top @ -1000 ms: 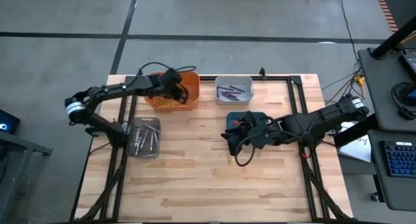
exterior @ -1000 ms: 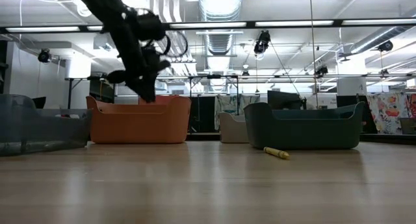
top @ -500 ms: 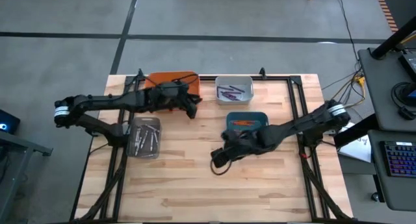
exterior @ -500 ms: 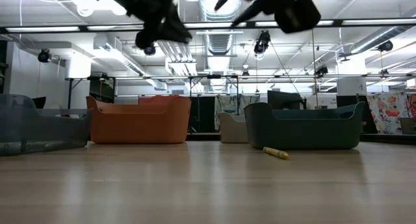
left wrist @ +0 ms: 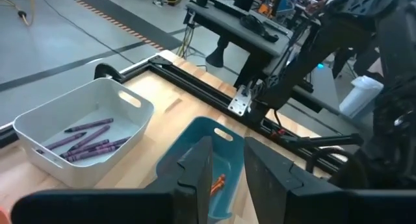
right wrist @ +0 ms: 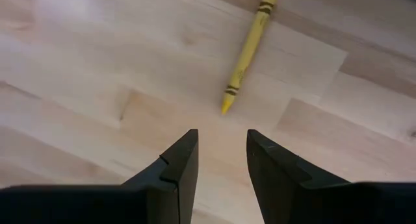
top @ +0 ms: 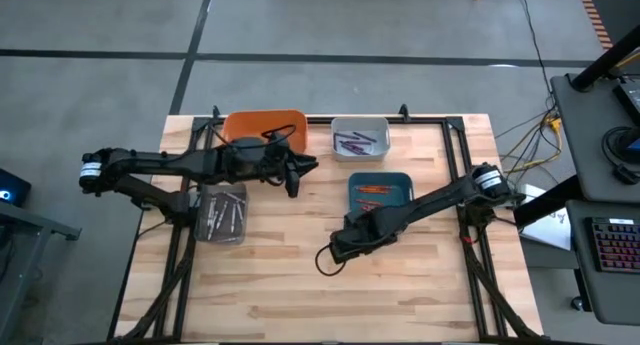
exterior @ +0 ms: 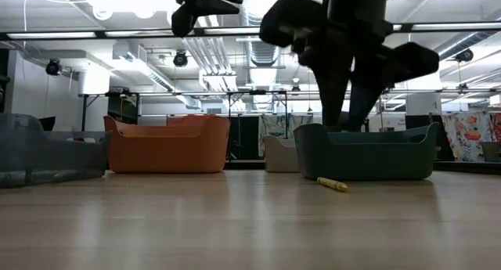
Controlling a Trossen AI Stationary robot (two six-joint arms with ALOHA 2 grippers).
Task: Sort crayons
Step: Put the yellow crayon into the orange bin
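A yellow crayon lies flat on the wooden table, in front of the teal bin; it also shows in the low view. My right gripper is open and empty, pointing down above the table a little short of the crayon's tip; in the high view it is near the table's middle. My left gripper is open and empty, held high between the orange bin and the teal bin; the high view shows it too.
The white bin at the far edge holds purple crayons. The teal bin holds orange and red crayons. A clear bin on the left holds grey crayons. Bare wood lies toward the near edge.
My left gripper has left the orange bin and gone toward the table's right, rising as it went. My right gripper has left the teal bin and gone toward the near edge, coming down over the yellow crayon. The crayon has not moved.
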